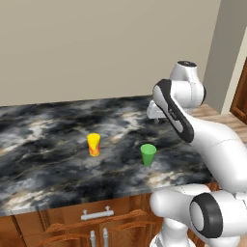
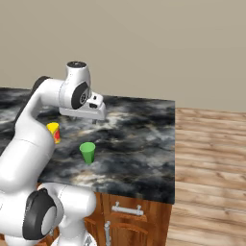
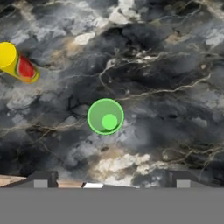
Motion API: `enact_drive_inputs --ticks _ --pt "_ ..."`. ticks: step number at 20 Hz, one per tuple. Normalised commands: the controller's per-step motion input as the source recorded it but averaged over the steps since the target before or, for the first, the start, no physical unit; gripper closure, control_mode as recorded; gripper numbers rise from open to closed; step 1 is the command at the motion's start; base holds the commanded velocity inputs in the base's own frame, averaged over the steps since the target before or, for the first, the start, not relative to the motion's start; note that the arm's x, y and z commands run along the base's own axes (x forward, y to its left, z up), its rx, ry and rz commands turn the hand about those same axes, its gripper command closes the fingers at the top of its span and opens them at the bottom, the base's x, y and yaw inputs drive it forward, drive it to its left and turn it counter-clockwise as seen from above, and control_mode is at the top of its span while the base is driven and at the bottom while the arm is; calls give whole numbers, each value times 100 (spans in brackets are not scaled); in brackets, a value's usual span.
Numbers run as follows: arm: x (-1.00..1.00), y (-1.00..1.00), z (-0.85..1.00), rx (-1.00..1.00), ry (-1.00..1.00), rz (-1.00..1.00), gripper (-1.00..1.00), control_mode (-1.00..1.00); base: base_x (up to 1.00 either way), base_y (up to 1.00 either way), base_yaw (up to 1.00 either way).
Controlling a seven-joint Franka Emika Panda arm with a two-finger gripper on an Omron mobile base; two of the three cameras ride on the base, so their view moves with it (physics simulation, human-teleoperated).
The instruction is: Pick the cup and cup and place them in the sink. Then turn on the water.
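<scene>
Nearest my hand camera, the pincer (image 3: 109, 181) hangs with its two dark tips spread wide and empty above the black-and-white marble bench (image 3: 175, 87). The plain bright green tapered cup (image 3: 105, 116) stands upright almost straight below it, and the yellow tapered cup with the orange-red pattern (image 3: 17, 63) stands apart to one side. I judge the first pick is in hand: I need to descend, centre the tips around the green cup's wall, then close.

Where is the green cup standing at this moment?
The green cup stands upright on the marble counter near its front edge, apart from the yellow cup on its left in the left base view. In the hand view it lies almost straight below the camera.
</scene>
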Motion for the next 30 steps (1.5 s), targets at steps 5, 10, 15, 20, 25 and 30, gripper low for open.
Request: enact_drive_inputs --ticks 5,10,15,20,25,30 --pt "5 0 -23 0 14 0 -100 -100 0 0 0" --pt "11 0 -19 0 15 0 -100 -100 0 0 0" --pt "26 0 -17 0 8 0 -100 -100 0 0 0" --pt "29 0 -23 0 2 0 -100 -100 0 0 0" --pt "23 0 -23 0 0 0 -100 -100 0 0 0" --pt "15 -1 -26 -1 0 1 -100 -100 0 0 0"
